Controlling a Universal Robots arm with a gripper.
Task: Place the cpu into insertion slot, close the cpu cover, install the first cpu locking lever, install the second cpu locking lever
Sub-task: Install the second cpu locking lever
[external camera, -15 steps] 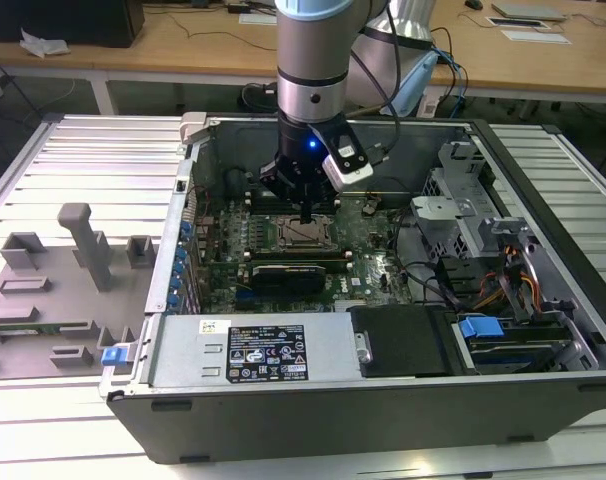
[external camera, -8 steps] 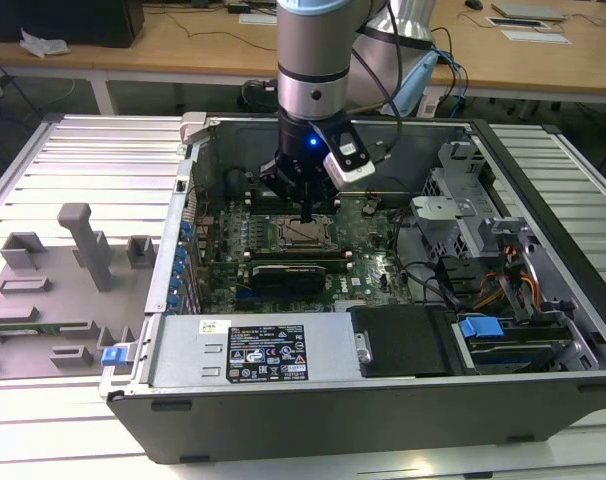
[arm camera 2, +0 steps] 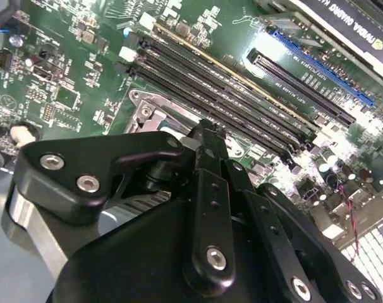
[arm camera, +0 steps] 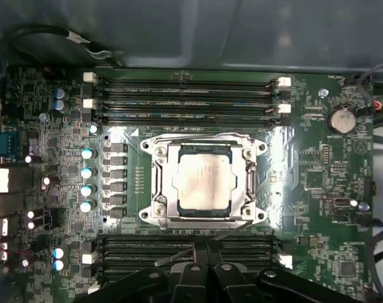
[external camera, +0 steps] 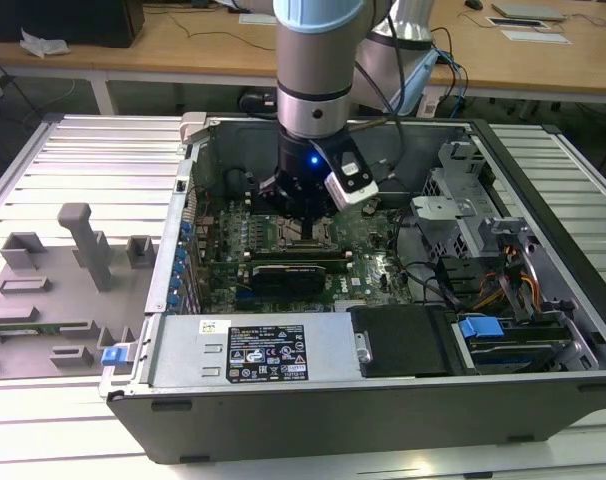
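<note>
First wrist view: silver-topped square cpu seated in black-framed insertion slot, thin silvery cpu cover seemingly down. My jaws clenched, empty, just above; descending off-centre could scrape cover.

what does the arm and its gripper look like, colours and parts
The arm is a silver-grey tube with a pale blue joint cap and black rings. Below sits a black wrist block with a lit blue light and a white camera module. The gripper is black, with linked bars pinned by silver screws.
</note>
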